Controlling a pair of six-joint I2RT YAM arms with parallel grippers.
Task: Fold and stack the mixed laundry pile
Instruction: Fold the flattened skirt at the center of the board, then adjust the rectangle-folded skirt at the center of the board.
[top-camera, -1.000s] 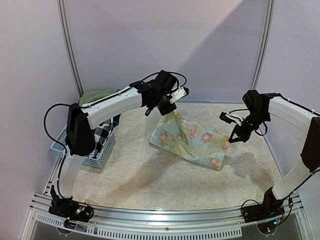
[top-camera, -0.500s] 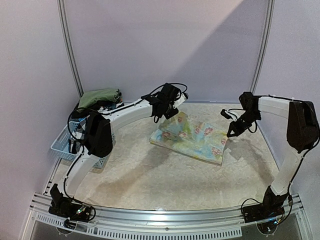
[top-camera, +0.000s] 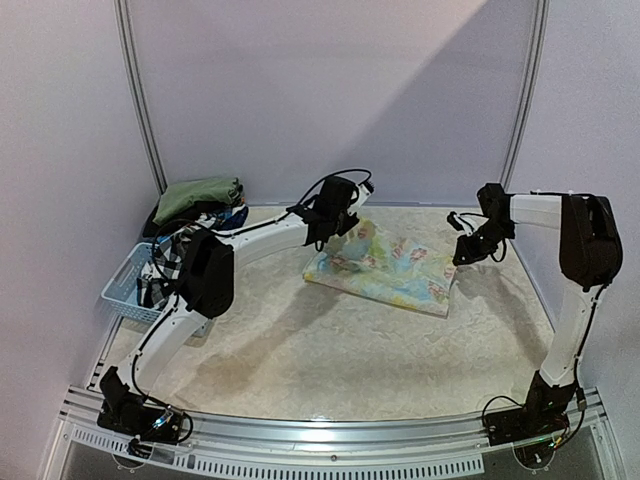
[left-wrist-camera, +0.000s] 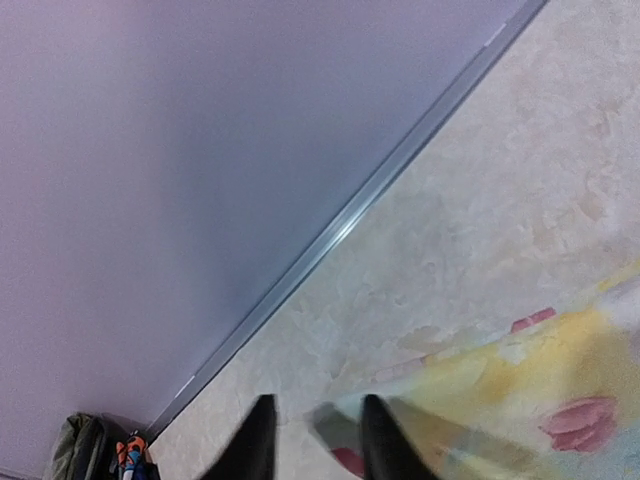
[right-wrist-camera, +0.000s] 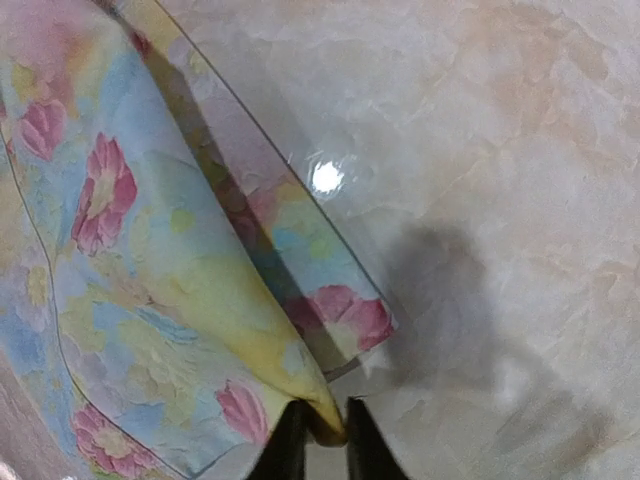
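The pale yellow-green floral cloth (top-camera: 395, 268) lies folded on the table, towards the back. My left gripper (top-camera: 338, 232) hovers at its far left corner. In the left wrist view the gripper (left-wrist-camera: 315, 440) is open, bare table shows between the fingers, and the cloth's corner (left-wrist-camera: 540, 390) lies by the right finger. My right gripper (top-camera: 462, 255) is at the cloth's right corner. The right wrist view shows it (right-wrist-camera: 325, 445) opening at a raised fold of the floral cloth (right-wrist-camera: 150, 280). The rest of the mixed laundry pile sits at the left.
A light blue basket (top-camera: 125, 290) stands at the left edge with the black-and-white checked shirt (top-camera: 172, 255) in it. Behind it an olive-green piece (top-camera: 200, 193) lies on a dark blue piece (top-camera: 230, 215). The back wall rail (left-wrist-camera: 330, 235) runs close behind the cloth.
Both grippers carried the cloth's lifted edge towards the back and down, so the cloth now lies flatter. The left jaws have parted off the corner. The right jaws are opening at their corner.
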